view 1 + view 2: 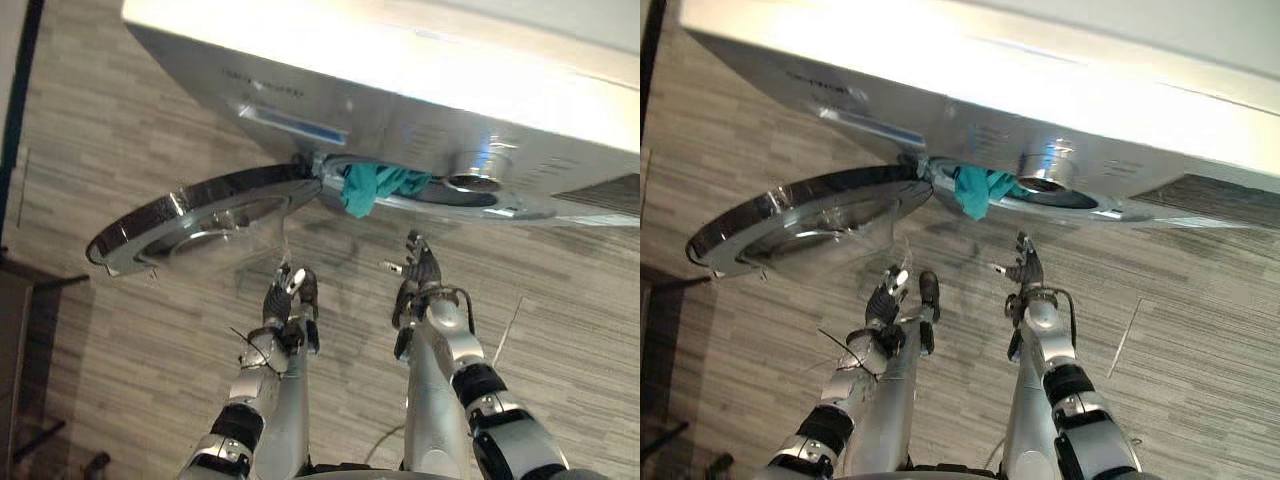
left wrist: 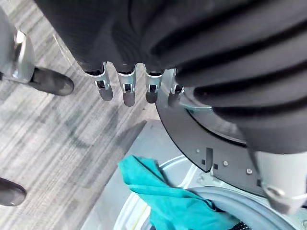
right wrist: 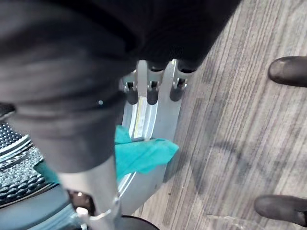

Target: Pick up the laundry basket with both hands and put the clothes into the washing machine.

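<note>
Left eye view: a crumpled teal cloth [image 1: 375,188] hangs half out of the round drum opening of the silver front-loading washing machine [image 1: 420,90], draped over the lower lip of the grey rubber seal [image 2: 249,211] with one end trailing outside. The machine's round, dark-rimmed glass door [image 1: 200,215] stands swung wide open on the robot's left.

Just short of the opening, the left hand [image 1: 290,292] and the right hand [image 1: 422,270] hover above the grey wood-grain floor [image 1: 120,330], apart from each other and from the cloth. Each wrist view shows its own fingers [image 2: 128,93] [image 3: 152,91] hanging loose and straight, with nothing in their grasp.

The loading looks nearly done. What seems left is to push the trailing end fully inside, so that the door can close without catching it.
</note>
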